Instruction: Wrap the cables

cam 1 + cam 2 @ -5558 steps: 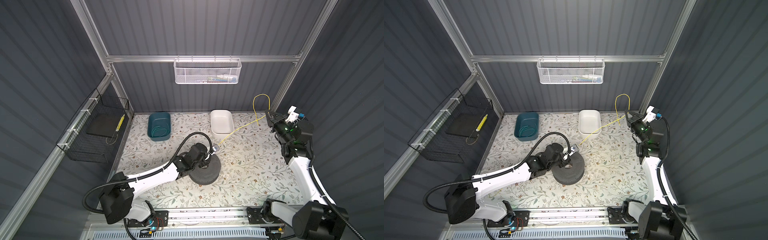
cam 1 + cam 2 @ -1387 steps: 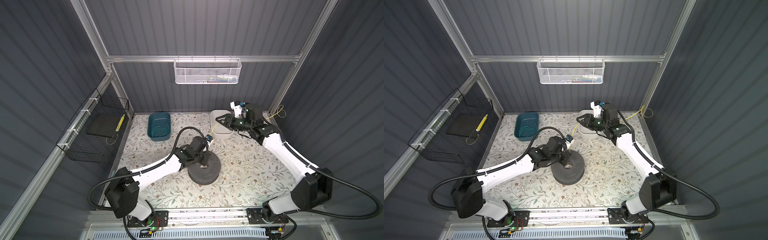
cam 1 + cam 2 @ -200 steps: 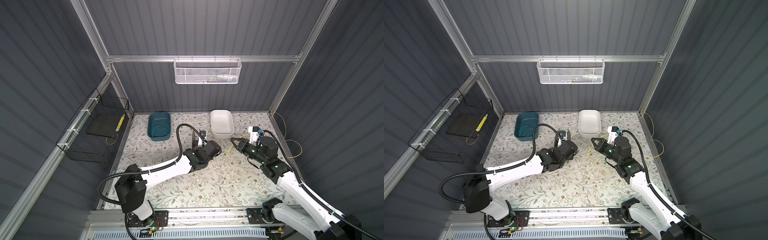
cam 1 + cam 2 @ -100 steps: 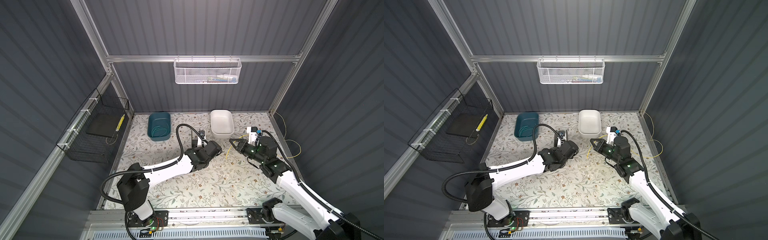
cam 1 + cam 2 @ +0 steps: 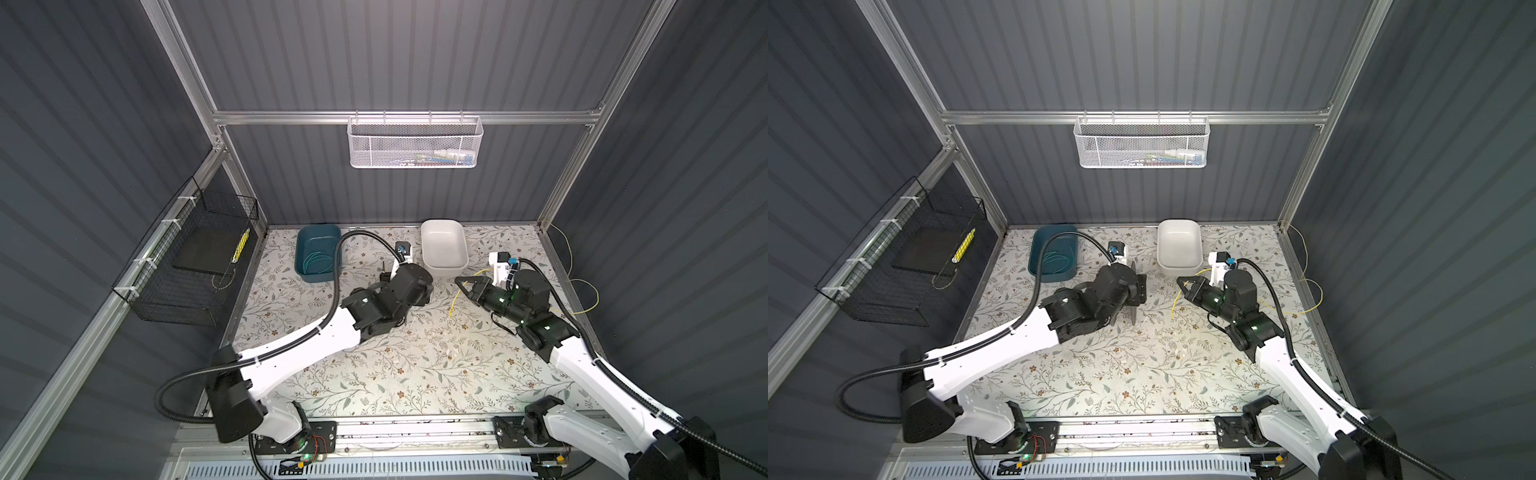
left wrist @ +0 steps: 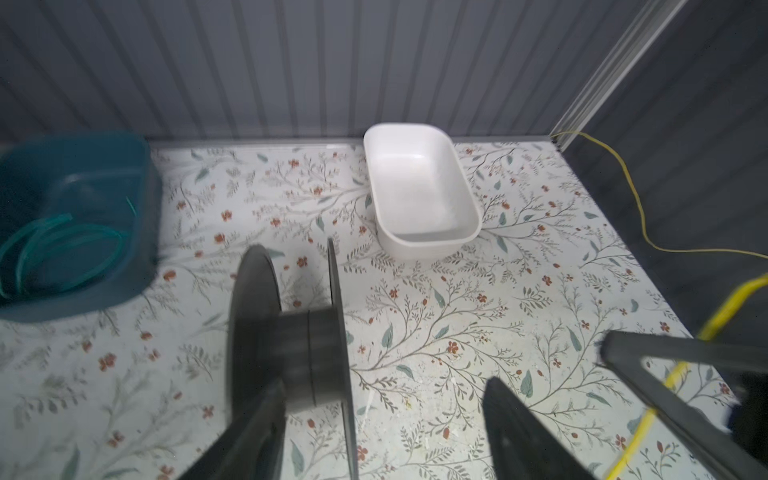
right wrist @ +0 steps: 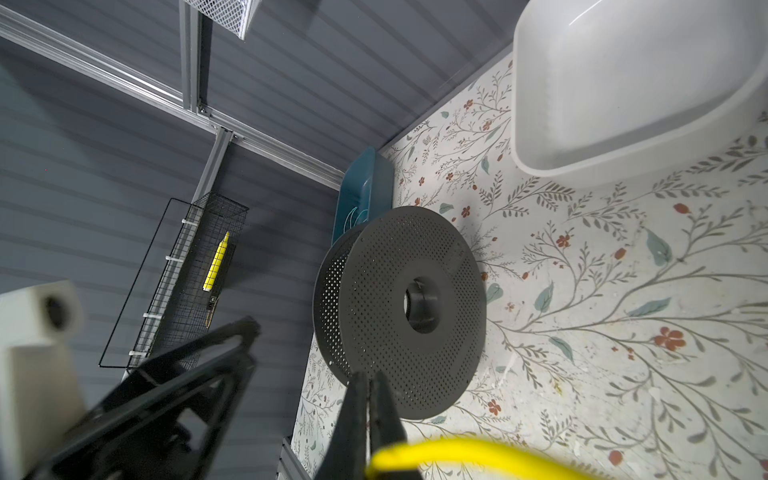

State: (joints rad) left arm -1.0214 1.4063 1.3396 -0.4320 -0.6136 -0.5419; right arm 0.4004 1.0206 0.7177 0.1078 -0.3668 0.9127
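In a top view the right gripper [image 5: 460, 282] is pinched tight on the cables [image 5: 453, 300], right of centre and near the white tub [image 5: 444, 266]. The cables trail off to the right wall. In the left wrist view the left gripper [image 6: 384, 384] is spread wide and grips nothing, with the spool [image 6: 299, 332] standing on edge by one finger. The right wrist view shows closed fingers [image 7: 353, 415] clamping the yellow strand.

On the tabletop [image 5: 415, 365] the spool [image 7: 374, 299] stands on edge before and between the left tub [image 5: 301, 253], holding coiled wire [image 5: 316, 262], and the right tub [image 5: 444, 262], with the cables [image 7: 457, 451] trailing rightward.
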